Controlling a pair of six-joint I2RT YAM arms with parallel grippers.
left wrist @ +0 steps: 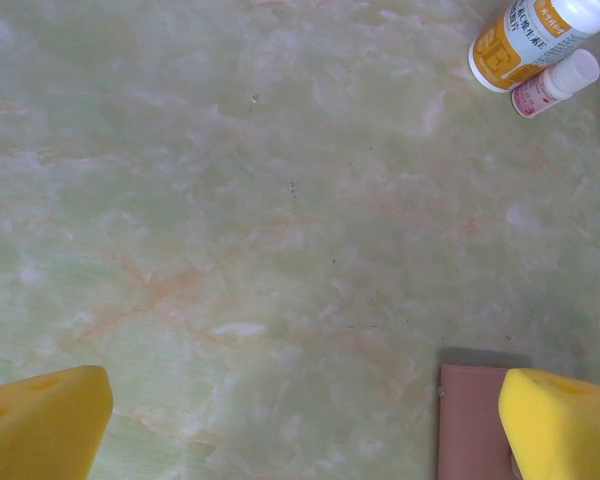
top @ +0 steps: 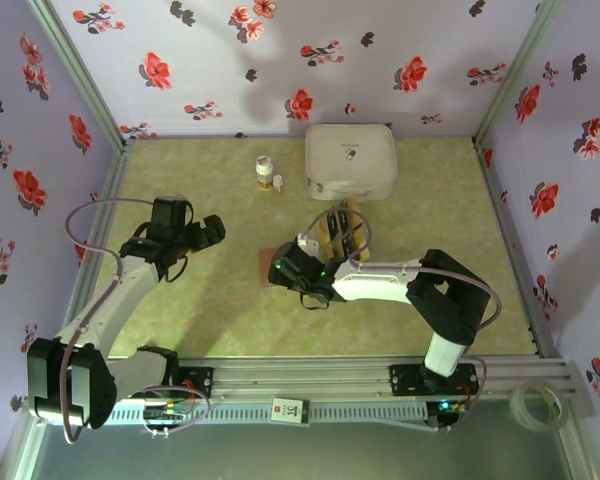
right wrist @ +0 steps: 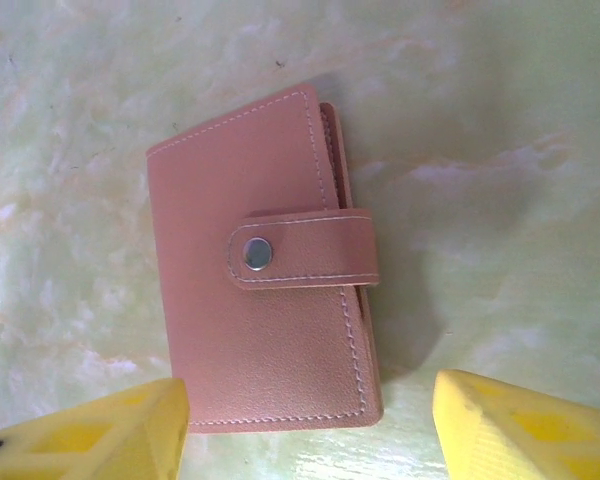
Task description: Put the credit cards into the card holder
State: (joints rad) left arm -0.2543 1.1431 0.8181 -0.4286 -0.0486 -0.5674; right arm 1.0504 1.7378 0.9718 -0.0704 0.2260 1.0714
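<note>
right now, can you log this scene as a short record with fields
card holder: shut, strap snapped, flat on the table
cards: on the table near the white box, outside the card holder
left end effector: open, over bare table
right end effector: open, fingers either side of the card holder
bottles: two, beside the white box

- This is a robot test cell in a lab: the table (top: 180, 190) is a small green marble-print surface, boxed in on its far, left and right edges.
- The walls (top: 230, 70) are flat lilac panels printed with flowers, joined by metal corner posts (top: 80, 75).
- The left arm (top: 110, 300) and right arm (top: 380, 283) are bolted to an aluminium rail (top: 310, 385) along the near edge.
- A roll of tape (top: 538, 405) lies beyond the near right corner.
</note>
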